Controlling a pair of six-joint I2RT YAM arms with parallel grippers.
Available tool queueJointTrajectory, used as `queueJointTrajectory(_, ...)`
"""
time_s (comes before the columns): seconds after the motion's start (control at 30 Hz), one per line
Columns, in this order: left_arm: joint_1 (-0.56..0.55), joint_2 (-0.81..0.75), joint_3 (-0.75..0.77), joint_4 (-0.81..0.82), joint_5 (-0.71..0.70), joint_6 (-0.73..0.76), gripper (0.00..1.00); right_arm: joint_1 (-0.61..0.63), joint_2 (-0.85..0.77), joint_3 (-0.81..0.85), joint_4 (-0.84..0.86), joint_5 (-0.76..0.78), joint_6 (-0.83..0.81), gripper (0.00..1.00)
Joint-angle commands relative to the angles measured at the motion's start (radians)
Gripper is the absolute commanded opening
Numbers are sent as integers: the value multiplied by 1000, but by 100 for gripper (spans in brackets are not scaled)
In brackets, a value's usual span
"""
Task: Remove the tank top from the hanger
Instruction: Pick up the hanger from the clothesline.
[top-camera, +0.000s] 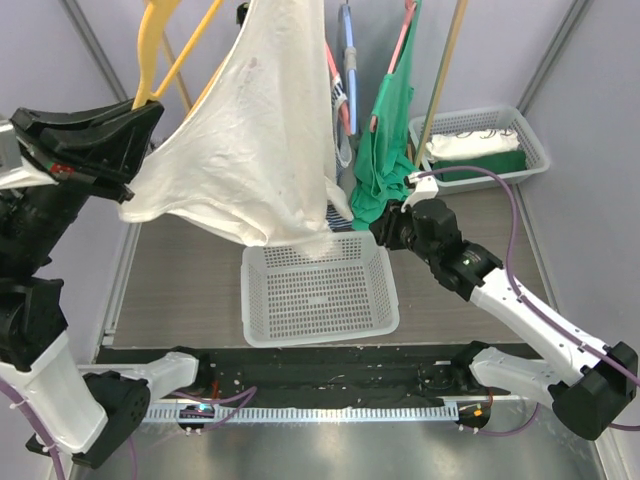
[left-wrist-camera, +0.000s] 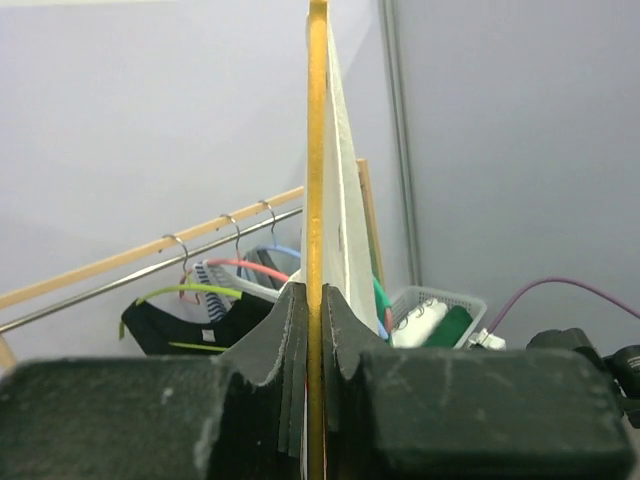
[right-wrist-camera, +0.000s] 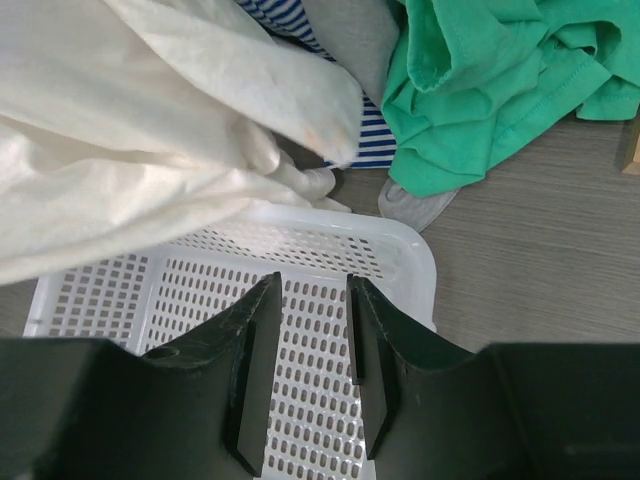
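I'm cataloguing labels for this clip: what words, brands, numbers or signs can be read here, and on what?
No text can be read in any view.
White tag on the hanging black top: too small to read.
Cream tank top, yellow hanger, white basket: no print visible.

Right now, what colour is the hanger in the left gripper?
Yellow. The hanger shows best in the left wrist view, clamped in the left gripper.
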Motion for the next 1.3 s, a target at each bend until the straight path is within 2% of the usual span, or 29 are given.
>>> queueJointTrajectory(0.0,-1,-9,5,172,20,-41,0,5,-24,54,23,-12,-1,42)
queueJointTrajectory(0.27,-1,-84,-298,187,35,-71,0,3,-89,37,29,-9,-1,44)
queueJointTrajectory(0.47,-3,-92,-371,186,40,-60,0,7,-127,17,33,-9,4,44)
queueJointTrajectory(0.57,-1,-70,-293,186,63,-84,0,5,-136,0,41,-6,2,44)
queueJointTrajectory(0.7,-1,11,-45,191,99,-135,0,3,-126,-20,76,-28,2,44)
queueJointTrajectory(0.8,-1,45,51,210,124,-163,0,5,-118,-32,102,-33,10,45)
queueJointTrajectory(1.03,18,5,53,379,153,-232,0,5,-129,-74,142,-22,37,46)
queueJointTrajectory(1.27,140,-35,50,514,220,-348,0,5,-132,-78,141,-27,42,47)
